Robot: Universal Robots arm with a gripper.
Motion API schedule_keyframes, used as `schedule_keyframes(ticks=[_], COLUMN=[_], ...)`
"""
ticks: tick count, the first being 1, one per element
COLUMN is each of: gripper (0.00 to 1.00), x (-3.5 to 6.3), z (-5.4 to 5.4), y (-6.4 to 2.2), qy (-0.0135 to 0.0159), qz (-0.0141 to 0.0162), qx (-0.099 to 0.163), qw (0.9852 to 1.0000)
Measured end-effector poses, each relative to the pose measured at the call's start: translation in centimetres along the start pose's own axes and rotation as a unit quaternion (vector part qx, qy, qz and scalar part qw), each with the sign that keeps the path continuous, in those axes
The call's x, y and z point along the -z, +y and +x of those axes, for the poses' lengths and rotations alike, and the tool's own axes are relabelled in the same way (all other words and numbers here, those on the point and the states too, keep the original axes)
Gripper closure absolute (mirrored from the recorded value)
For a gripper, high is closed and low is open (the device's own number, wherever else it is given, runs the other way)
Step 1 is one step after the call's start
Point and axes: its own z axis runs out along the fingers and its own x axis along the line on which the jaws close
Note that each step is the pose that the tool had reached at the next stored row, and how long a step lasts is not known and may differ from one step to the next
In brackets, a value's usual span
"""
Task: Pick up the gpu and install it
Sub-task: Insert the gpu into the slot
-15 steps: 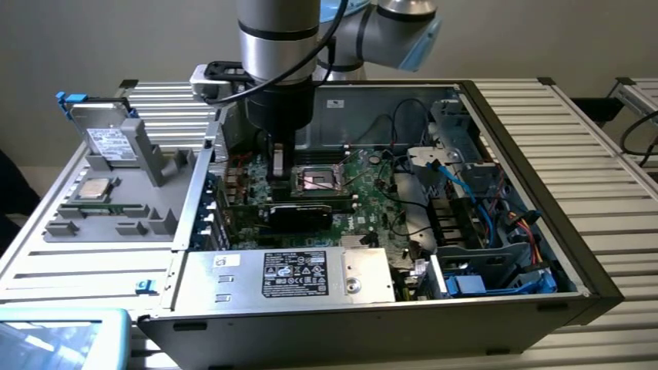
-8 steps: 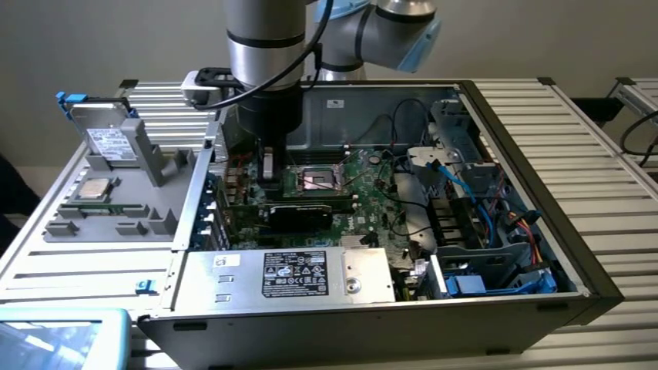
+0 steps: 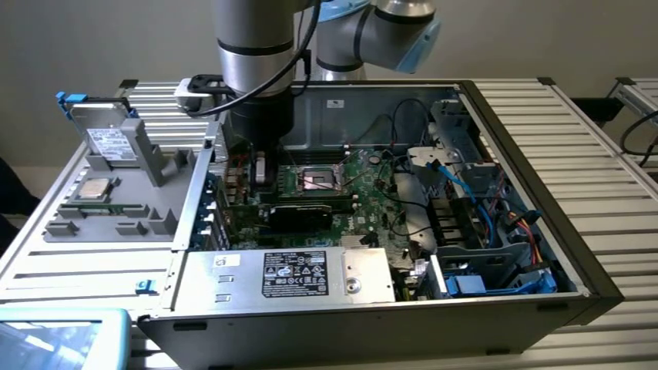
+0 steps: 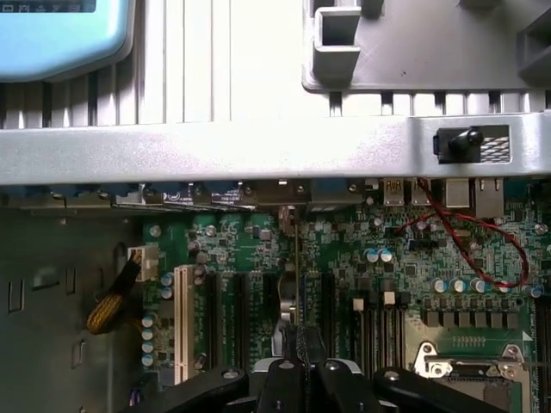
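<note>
On the slatted metal table stands the open computer case. Our gripper is closed on the gpu, edge-on above the motherboard slots; we should keep it upright and aligned.

An open computer case lies on a slatted table, motherboard inside; a parts tray sits beside it at the exterior view's left.

arm's upper part cropped; hand in view
</note>
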Motion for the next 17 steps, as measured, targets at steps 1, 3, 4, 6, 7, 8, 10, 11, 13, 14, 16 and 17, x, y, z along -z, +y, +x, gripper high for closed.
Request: schedule_keyframes(ticks=[1,3,4,6,7,8,10,11,13,14,16,17], gripper=[0.88,0.88,0.88,0.88,0.88,0.88,0.88,0.88,0.88,0.88,0.88,0.88], x=[-0.09,-0.34,-0.47,-0.62,-0.62,-0.62,-0.63,-0.63,-0.63,-0.63,-0.64,-0.64], z=[-0.04,-0.13,-0.14,-0.15,-0.15,-0.15,-0.15,-0.16,-0.15,-0.15,-0.15,-0.15], y=[0.05,0.05,0.04,0.04,0.04,0.04,0.04,0.05,0.05,0.05,0.05,0.05], qy=[0.0006,0.0009,0.0009,0.0011,0.0012,0.0012,0.0011,0.001,0.0011,0.0011,0.0011,0.0012], qz=[0.0013,0.0029,0.0036,0.0055,0.0055,0.0057,0.0068,0.0068,0.0069,0.0069,0.0068,0.0068], qx=[0.0,0.0,0.0,0.0,0.0,0.0,-0.001,-0.001,-0.001,-0.001,-0.001,-0.001], qw=[1.0,1.0,1.0,1.0,1.0,1.0,1.0,1.0,1.0,1.0,1.0,1.0])
